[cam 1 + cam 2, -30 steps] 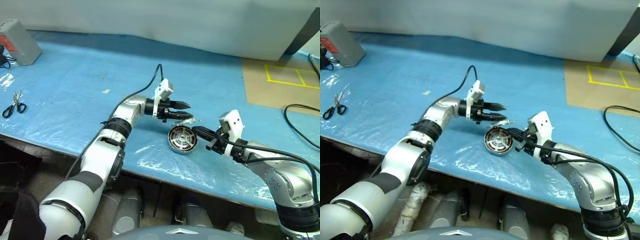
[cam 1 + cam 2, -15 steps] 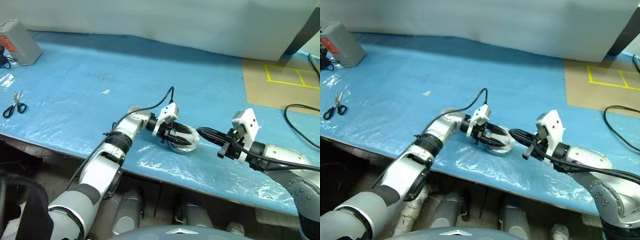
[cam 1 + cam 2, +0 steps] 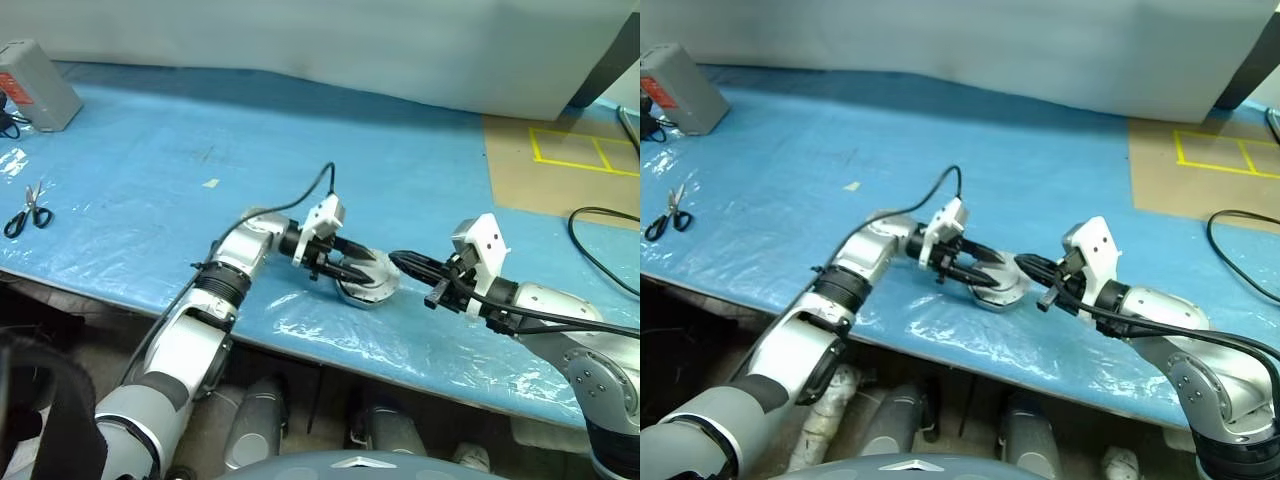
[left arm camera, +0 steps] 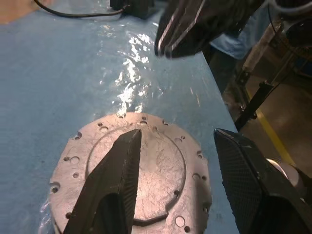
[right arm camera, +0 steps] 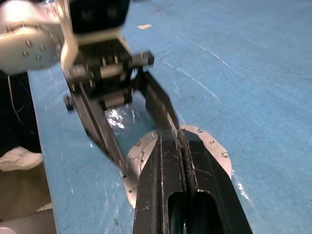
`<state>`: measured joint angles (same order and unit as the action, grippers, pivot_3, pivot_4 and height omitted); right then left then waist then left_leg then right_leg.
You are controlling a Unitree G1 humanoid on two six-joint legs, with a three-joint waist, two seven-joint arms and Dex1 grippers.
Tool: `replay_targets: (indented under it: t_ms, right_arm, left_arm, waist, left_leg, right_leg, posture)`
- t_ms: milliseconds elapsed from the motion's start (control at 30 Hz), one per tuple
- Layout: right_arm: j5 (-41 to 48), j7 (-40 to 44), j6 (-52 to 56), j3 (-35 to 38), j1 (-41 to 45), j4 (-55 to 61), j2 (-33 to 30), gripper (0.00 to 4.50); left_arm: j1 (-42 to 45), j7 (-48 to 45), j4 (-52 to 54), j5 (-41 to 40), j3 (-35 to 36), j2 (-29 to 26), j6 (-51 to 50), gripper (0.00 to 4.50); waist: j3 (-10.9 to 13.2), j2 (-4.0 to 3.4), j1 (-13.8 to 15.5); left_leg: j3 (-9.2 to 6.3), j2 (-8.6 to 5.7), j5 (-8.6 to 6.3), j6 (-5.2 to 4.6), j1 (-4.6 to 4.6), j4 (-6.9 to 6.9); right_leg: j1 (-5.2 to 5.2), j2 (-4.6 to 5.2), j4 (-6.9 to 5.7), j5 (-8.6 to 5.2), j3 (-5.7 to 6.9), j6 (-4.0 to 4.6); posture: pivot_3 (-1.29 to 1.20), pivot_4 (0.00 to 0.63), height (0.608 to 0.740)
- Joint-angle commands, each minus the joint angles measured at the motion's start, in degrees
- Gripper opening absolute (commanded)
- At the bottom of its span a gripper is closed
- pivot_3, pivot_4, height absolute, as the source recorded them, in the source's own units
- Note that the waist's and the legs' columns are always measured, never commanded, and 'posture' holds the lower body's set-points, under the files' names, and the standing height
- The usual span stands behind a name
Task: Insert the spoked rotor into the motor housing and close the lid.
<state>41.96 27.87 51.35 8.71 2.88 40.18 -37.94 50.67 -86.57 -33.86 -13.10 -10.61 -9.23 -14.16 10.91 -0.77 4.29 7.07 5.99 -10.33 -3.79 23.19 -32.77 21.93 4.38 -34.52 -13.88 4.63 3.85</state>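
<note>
Plainly, left pincer (image 4: 170, 190) gapes over lid (image 4: 146, 161); right pincer (image 5: 181, 146) pressed together; no legible writing.

We see the left gripper (image 3: 985, 272) with parted fingers over the lid (image 3: 1002, 283) on the motor housing. The right gripper (image 3: 1023, 263) is closed just beside the lid, perhaps touching it.

The lid (image 3: 368, 283) lies on the motor housing between left pincer (image 3: 352, 267) and right pincer (image 3: 398, 261).
</note>
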Motion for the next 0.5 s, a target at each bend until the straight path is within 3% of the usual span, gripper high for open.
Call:
replay_targets:
  t_ms: [33, 100, 200, 367, 500]
  right_arm:
    - [-1.7, 1.6, -2.5, -2.3, 0.7, 0.5, -0.6, 0.00]
    - [-3.3, 2.9, -3.8, -4.3, 1.2, -0.3, -1.2, 0.00]
    - [-9.0, 5.3, -8.0, -9.6, 2.3, -3.8, -2.2, 0.58]
    - [-16.4, 8.3, -14.5, -15.5, 4.6, -11.2, -2.2, 2.16]
    - [-18.3, 10.1, -17.5, -16.2, 5.9, -14.8, -0.9, 3.53]
  left_arm:
    - [3.6, 2.2, 7.8, -5.3, 5.3, -3.5, -5.3, 2.47]
    - [3.0, 2.0, 10.4, -6.2, 6.2, -7.1, -7.3, 2.47]
    - [-0.5, 1.6, 12.1, -4.7, 5.5, -12.9, -6.8, 2.50]
    - [-6.8, 4.8, 14.7, -3.6, 6.2, -18.0, -5.0, 2.50]
    - [-11.6, 6.1, 20.7, -5.6, 7.2, -20.7, -6.5, 2.50]
  waist:
    - [0.0, 0.00, -0.1]
    - [0.0, -0.04, -0.5]
    - [-0.1, -0.13, -0.7]
    - [0.0, -0.15, -0.4]
    - [0.0, -0.11, -0.2]
  left_leg:
    - [0.00, 0.00, 0.00, 0.00, 0.00, -0.01]
    - [0.01, 0.00, 0.00, 0.01, -0.03, -0.01]
    - [0.04, 0.00, 0.01, 0.04, -0.13, 0.05]
    - [0.04, 0.00, 0.03, 0.06, 0.00, 0.02]
    - [0.03, 0.00, 0.02, 0.05, 0.09, -0.03]
  right_leg:
    - [0.00, 0.00, 0.00, 0.00, 0.00, 0.00]
    - [-0.01, 0.00, 0.00, 0.00, -0.01, 0.00]
    - [-0.03, -0.03, 0.00, -0.01, -0.06, 0.01]
    - [0.06, -0.03, -0.02, -0.01, -0.06, 0.02]
    - [0.10, -0.02, -0.06, -0.01, -0.04, 0.03]
  posture:
    - [0.00, 0.150, 0.740]
    - [0.00, 0.150, 0.740]
    - [0.00, 0.150, 0.740]
    - [0.00, 0.150, 0.740]
    - [0.00, 0.150, 0.740]
